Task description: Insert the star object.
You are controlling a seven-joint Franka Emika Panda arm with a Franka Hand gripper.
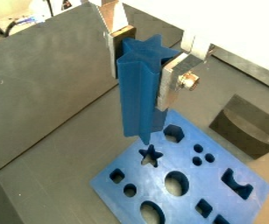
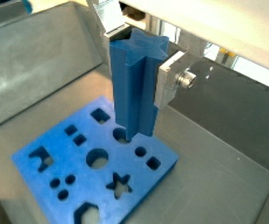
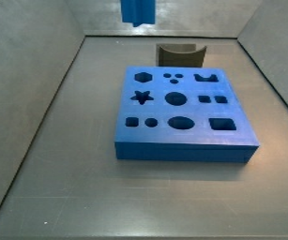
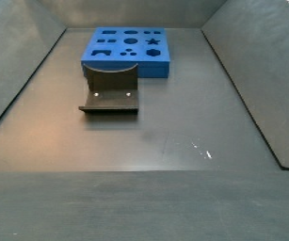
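Peg (image 1: 139, 92) is the thing to follow, and it is clenched between the silver fingers (image 1: 169, 83) of the gripper (image 1: 141, 54), hanging upright in the air above the block (image 1: 178, 179). In a wrist view its lower end sits in the middle of the frame, just over the star hole (image 1: 152, 155) but, as far as I can judge, not yet inside it; the other wrist view shows the peg (image 2: 134, 83) in the upper middle, with the block (image 2: 95, 166) at lower left and the star hole (image 2: 121, 184) near the lower edge, so the true offset is hard to read. In a side view only the tip of the peg (image 3: 136, 9) shows at the top edge, well above the block (image 3: 184, 117) in the centre, whose star hole (image 3: 141, 97) lies on its left half. The fixture (image 4: 110, 94) stands at the left of a side view, close to the block (image 4: 128, 50) at upper centre; the gripper is outside this frame. To do this step well, I would first bring the peg straight over the star hole, then turn the wrist until the ridges match the points of the star, keep the peg vertical, and go down slowly. If the tip catches on the rim, better to lift a little and correct than to push.
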